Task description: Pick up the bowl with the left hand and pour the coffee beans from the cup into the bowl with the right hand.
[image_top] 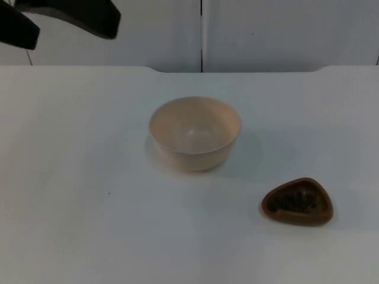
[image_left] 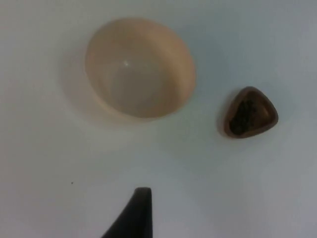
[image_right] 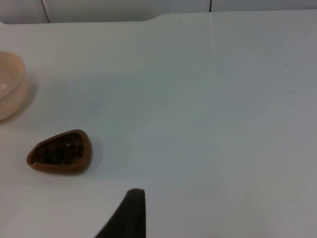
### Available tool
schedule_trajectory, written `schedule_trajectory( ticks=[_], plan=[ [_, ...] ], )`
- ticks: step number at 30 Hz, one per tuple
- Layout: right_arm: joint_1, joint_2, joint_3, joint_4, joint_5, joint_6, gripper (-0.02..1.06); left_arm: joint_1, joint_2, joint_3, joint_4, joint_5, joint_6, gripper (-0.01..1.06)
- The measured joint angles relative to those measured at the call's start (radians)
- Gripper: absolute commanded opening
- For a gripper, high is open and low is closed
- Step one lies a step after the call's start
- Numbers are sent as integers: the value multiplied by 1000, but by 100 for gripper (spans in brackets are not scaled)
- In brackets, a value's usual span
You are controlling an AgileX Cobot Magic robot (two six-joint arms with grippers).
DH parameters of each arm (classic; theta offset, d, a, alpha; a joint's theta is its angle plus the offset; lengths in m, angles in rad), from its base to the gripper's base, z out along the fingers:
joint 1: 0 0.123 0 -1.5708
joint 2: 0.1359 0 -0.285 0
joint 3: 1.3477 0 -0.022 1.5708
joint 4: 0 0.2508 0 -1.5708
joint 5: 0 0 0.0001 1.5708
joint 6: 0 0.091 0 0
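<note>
In the top view a pale peach bowl (image_top: 194, 134) stands upright a little above the middle of the frame on the white table (image_top: 77, 225), and its inside looks bare. To the lower right of it, well apart, sits a small brown cup (image_top: 298, 202) with a rounded three-cornered rim, and the dark mass inside it is probably the coffee beans (image_top: 292, 202), though single beans cannot be made out. The left arm (image_top: 65, 16) shows as black shapes in the upper left corner of the frame, raised over the far edge of the table and nowhere near the bowl. The grey wall (image_top: 284, 29) runs along the top of the frame behind the table. In the left wrist view the bowl (image_left: 140, 67) is seen from above, open side up, with the cup (image_left: 250, 112) just beside it but not touching, its dark filling (image_left: 243, 113) visible. One black fingertip of the left gripper (image_left: 133, 214) hangs above bare table, short of the bowl; its fingers are apart. In the right wrist view the cup (image_right: 60, 151) rests on the table with its contents (image_right: 58, 151) showing, and part of the bowl (image_right: 10, 89) stands beyond it. A black fingertip of the right gripper (image_right: 126, 215) hovers near the cup without touching it, and I cannot tell whether that gripper is open or closed.
</note>
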Motion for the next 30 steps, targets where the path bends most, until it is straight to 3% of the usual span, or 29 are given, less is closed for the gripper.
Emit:
schedule_trajectory(
  ticks=[21,30],
  plan=[
    [0,0,0,0,0,0,105,-72,296,-113,9,-37,-12,105],
    [0,0,0,0,0,0,105,-72,483,-240,114,-39,-163,105]
  ],
)
